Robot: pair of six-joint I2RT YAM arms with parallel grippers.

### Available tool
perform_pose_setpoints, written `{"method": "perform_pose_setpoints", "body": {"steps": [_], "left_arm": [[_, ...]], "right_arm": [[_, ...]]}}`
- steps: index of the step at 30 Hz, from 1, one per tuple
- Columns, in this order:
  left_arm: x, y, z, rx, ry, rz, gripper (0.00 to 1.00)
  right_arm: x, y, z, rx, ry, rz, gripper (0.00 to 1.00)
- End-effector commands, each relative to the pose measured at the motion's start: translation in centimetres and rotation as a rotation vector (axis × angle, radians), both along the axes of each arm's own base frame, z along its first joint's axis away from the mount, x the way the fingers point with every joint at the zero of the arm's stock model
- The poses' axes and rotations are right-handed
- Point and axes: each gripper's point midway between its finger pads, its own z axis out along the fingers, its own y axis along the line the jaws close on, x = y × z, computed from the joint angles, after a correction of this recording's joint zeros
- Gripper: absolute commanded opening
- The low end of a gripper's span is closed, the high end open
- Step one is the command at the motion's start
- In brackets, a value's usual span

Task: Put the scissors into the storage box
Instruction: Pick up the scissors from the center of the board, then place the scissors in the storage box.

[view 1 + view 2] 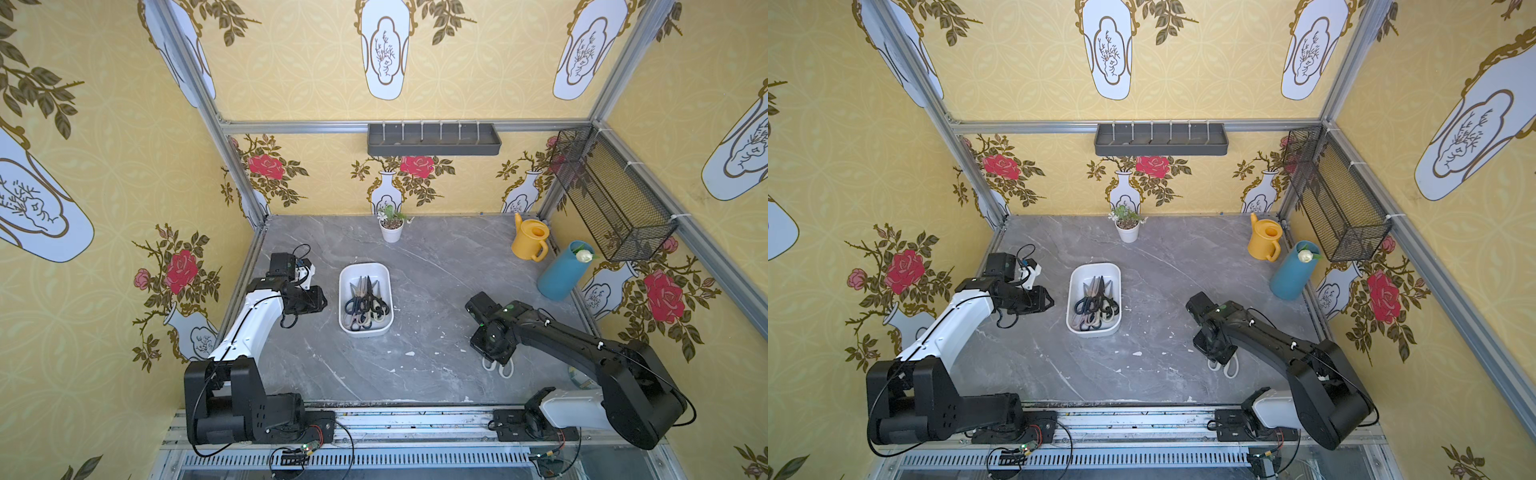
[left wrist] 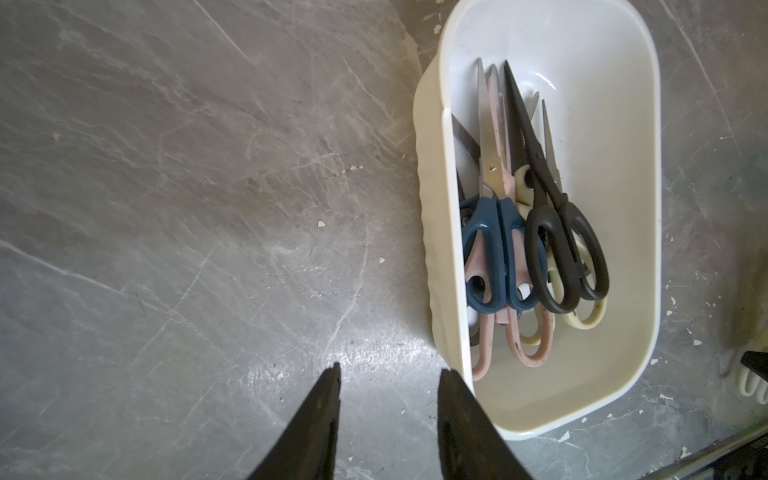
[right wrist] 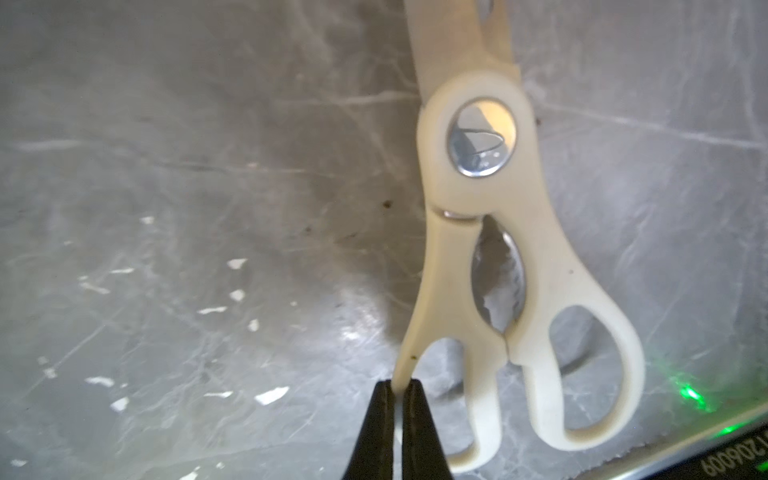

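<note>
The white storage box (image 1: 365, 264) (image 1: 1094, 264) stands left of the table's middle. Several scissors (image 1: 365, 305) (image 2: 540, 232) with navy, black, pink and cream handles lie in it, blades pointing to the back wall. My left gripper (image 2: 390, 370) hangs open over bare table just left of the box's wall (image 2: 432, 208), holding nothing. A pair of cream-white shears (image 3: 482, 199) lies on the table at the front right, its handle loops (image 1: 498, 368) (image 1: 1225, 365) showing under my right wrist. My right gripper (image 3: 398, 384) is shut on the rim of one handle loop.
A potted plant (image 1: 391, 228) stands at the back middle. A yellow watering can (image 1: 530, 240) and a blue vase (image 1: 563, 270) stand at the back right. A dark grey tray (image 1: 432, 141) and a black mesh basket (image 1: 611, 195) hang on the walls.
</note>
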Motion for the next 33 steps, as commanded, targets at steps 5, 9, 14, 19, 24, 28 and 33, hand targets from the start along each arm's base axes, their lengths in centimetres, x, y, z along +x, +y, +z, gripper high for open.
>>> {"method": "perform_pose_setpoints", "body": {"steps": [5,9,14,19,24,28,33], "left_arm": [[0.0,-0.1,0.0,-0.005,-0.011,-0.005,0.44],[0.1,-0.1,0.1,-0.005,-0.015,-0.003,0.44],[0.2,-0.1,0.2,-0.007,-0.017,0.001,0.44],[0.2,-0.2,0.3,-0.014,-0.019,-0.001,0.44],[0.2,-0.2,0.5,-0.016,-0.026,0.0,0.44],[0.2,-0.3,0.6,-0.02,-0.03,0.002,0.44],[0.3,-0.4,0.7,-0.028,-0.028,0.002,0.44]], "right_arm": [[2.1,3.1,2.5,0.014,-0.059,0.065,0.0],[3.5,7.5,4.0,0.061,-0.093,0.138,0.0],[5.3,14.7,5.9,0.145,-0.14,0.253,0.0],[7.2,22.3,8.5,0.27,-0.193,0.362,0.0],[7.9,29.5,10.1,0.399,-0.22,0.457,0.0],[8.1,32.9,9.8,0.437,-0.221,0.507,0.0],[9.1,35.4,8.9,0.47,-0.229,0.539,0.0]]}}
